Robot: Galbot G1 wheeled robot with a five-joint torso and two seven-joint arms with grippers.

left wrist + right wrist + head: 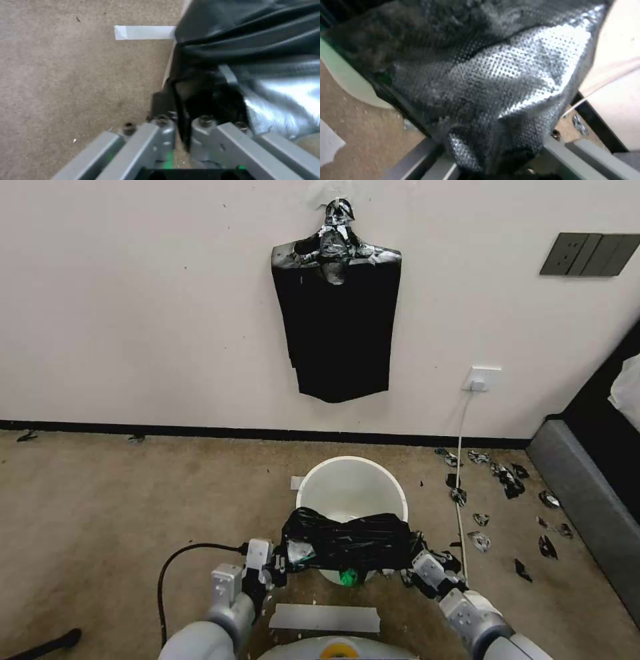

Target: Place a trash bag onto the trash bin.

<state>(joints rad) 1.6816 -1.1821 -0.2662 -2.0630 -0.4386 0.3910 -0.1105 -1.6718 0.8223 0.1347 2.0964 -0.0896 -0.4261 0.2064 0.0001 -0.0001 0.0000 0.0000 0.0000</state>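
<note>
Left hand [279,565] and right hand [408,572] both clamped on trash bag [347,543], stretched over near rim of trash bin [351,488].

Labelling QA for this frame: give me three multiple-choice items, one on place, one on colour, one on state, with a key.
1. Where is the thin glossy black plastic trash bag?
A. Stretched across the near rim of the bin
B. Flat on the carpet by the wall
C. Hooked on the wall

2. What colour is the round plastic trash bin?
A. Blue
B. Cream-white
C. Red

3. What is the left pincer doing?
A. Open above the carpet
B. Shut on the bin rim
C. Shut on the bag's edge

Key: 1 A, the head view shows it spanning the near rim between the left pincer and the right pincer. 2 B, its walls are pale cream. 3 C, the left wrist view shows bag film pinched between its fingers.
</note>
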